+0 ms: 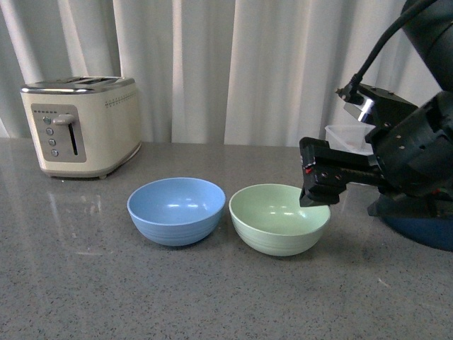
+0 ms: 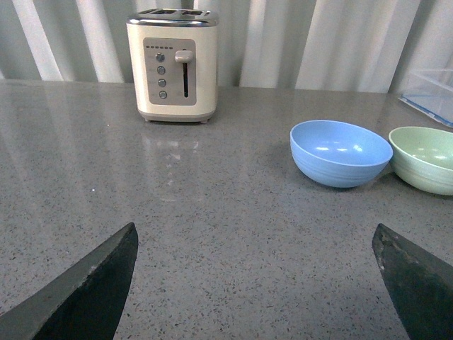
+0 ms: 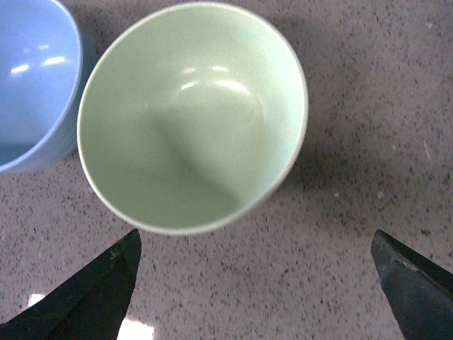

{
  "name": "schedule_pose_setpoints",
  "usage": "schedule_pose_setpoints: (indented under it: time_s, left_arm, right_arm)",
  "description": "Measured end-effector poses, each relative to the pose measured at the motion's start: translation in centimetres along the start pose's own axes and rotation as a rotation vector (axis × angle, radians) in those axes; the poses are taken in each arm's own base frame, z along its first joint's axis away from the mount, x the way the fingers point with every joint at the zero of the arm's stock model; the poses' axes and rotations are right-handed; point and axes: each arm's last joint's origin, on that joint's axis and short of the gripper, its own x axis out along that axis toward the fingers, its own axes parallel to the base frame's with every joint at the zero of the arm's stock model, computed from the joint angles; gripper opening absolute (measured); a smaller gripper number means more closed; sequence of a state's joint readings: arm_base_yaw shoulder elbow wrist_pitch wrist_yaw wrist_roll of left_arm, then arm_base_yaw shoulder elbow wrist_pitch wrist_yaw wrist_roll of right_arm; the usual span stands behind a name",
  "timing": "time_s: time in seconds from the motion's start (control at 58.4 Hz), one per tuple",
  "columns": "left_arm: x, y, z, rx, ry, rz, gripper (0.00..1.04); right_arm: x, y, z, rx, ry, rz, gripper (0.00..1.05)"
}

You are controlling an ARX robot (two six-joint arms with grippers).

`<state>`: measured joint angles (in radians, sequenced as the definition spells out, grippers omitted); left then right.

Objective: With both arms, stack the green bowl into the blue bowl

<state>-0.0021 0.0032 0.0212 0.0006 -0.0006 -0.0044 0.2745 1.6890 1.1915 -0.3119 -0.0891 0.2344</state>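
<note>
The green bowl (image 1: pixel 279 218) stands upright on the grey counter, just right of the blue bowl (image 1: pixel 177 210); their rims nearly touch. My right gripper (image 1: pixel 316 185) hovers open over the green bowl's right rim. In the right wrist view the green bowl (image 3: pixel 191 117) lies empty just beyond the open fingers (image 3: pixel 92 294), with the blue bowl (image 3: pixel 32 81) at its side. My left gripper (image 2: pixel 255 283) is open and low over bare counter, far from both bowls; the blue bowl (image 2: pixel 340 152) and green bowl (image 2: pixel 425 159) sit beyond it. The left arm is out of the front view.
A cream toaster (image 1: pixel 79 124) stands at the back left of the counter (image 1: pixel 85 283). White curtains hang behind. A clear plastic container (image 1: pixel 348 136) and a dark blue pot (image 1: pixel 425 232) sit behind my right arm at the right edge.
</note>
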Motion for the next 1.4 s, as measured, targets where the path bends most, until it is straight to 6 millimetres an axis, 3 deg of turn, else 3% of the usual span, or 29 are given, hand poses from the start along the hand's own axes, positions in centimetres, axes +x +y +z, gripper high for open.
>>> schedule_pose_setpoints:
  time_s: [0.274, 0.839, 1.113, 1.404]
  left_arm:
    - [0.0, 0.0, 0.0, 0.0, 0.0, 0.0, 0.98]
    - [0.0, 0.0, 0.0, 0.0, 0.0, 0.0, 0.98]
    - [0.0, 0.0, 0.0, 0.0, 0.0, 0.0, 0.98]
    - [0.0, 0.0, 0.0, 0.0, 0.0, 0.0, 0.98]
  right_arm:
    - [3.2, -0.9, 2.4, 0.017, 0.007, -0.013, 0.95]
    - [6.7, -1.6, 1.6, 0.011, 0.066, -0.002, 0.95]
    - [8.0, -1.4, 2.3, -0.019, 0.066, 0.018, 0.95]
    - [8.7, -1.5, 2.2, -0.023, 0.068, 0.02, 0.55]
